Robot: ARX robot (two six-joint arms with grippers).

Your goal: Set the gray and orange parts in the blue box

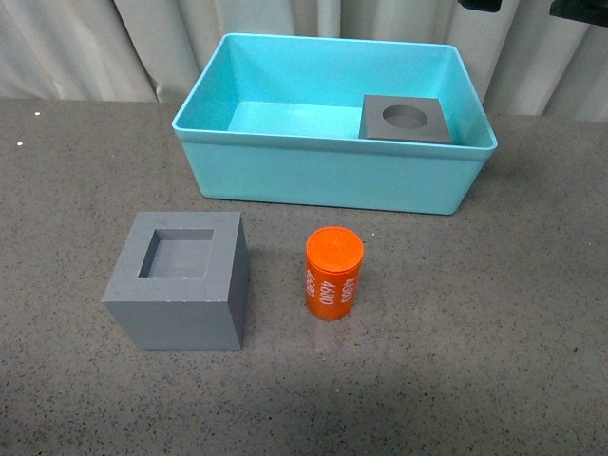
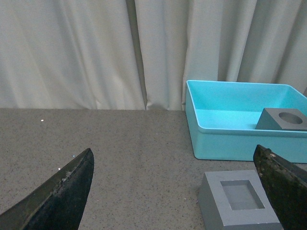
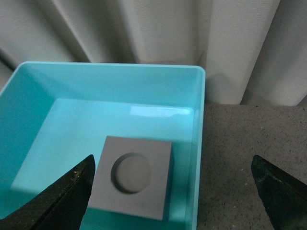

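Note:
The blue box point(image 1: 323, 171) stands at the back of the table. Inside it, in the right near corner, lies the gray cube with a round recess point(image 1: 407, 119), also seen in the right wrist view point(image 3: 132, 177) and the left wrist view point(image 2: 283, 119). The gray cube with a square recess point(image 1: 180, 278) rests on the table in front of the box at left. The orange cylinder point(image 1: 333, 273) with white digits stands upright to its right. My right gripper point(image 3: 175, 191) hangs open above the box's right wall. My left gripper point(image 2: 177, 191) is open, high over the table, left of the square-recess cube point(image 2: 240, 201).
A pale curtain point(image 1: 114, 47) closes the back of the scene behind the box. The dark speckled tabletop point(image 1: 494, 323) stretches out on all sides of the parts.

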